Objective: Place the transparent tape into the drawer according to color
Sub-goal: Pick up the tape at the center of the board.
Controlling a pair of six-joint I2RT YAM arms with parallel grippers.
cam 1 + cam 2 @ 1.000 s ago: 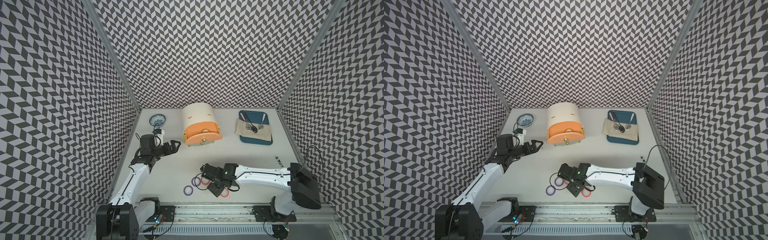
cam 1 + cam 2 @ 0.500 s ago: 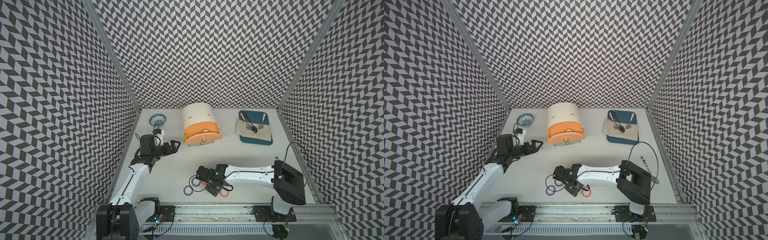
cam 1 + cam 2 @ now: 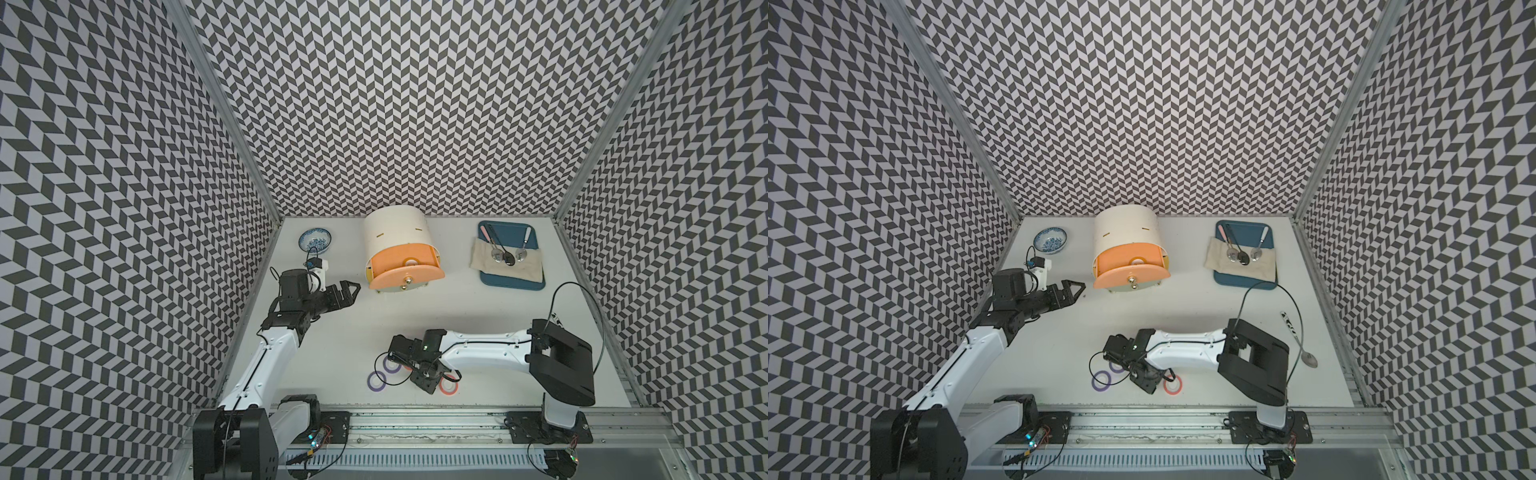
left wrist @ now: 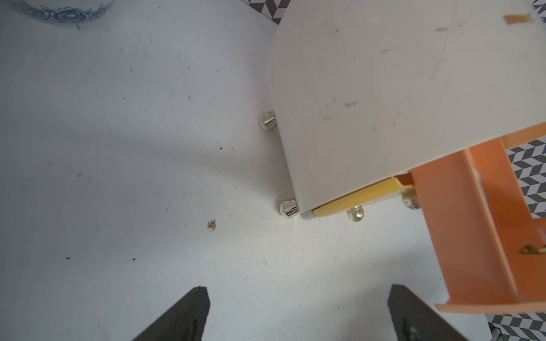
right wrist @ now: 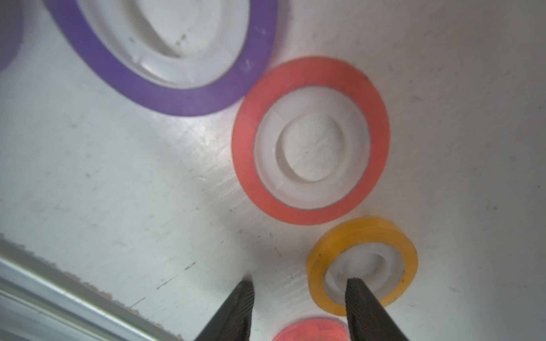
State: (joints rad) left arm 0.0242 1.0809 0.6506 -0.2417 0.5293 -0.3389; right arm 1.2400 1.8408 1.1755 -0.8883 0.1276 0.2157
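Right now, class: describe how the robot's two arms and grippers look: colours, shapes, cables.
The left arm and right arm have smooth white link shells with black joint housings. A thin black cable loops from the right one. The left gripper and right gripper have black, tapering fingers with a woven texture.

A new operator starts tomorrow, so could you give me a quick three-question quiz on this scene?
1. True or false: the left gripper is shut.
2. Which drawer of the cabinet is pulled out? A the orange top drawer; B the yellow middle drawer; C none.
3. Fill in: one fingertip of the right gripper is over the hole of the ___ tape ring.
Key: 1 false; 2 A; 3 yellow.
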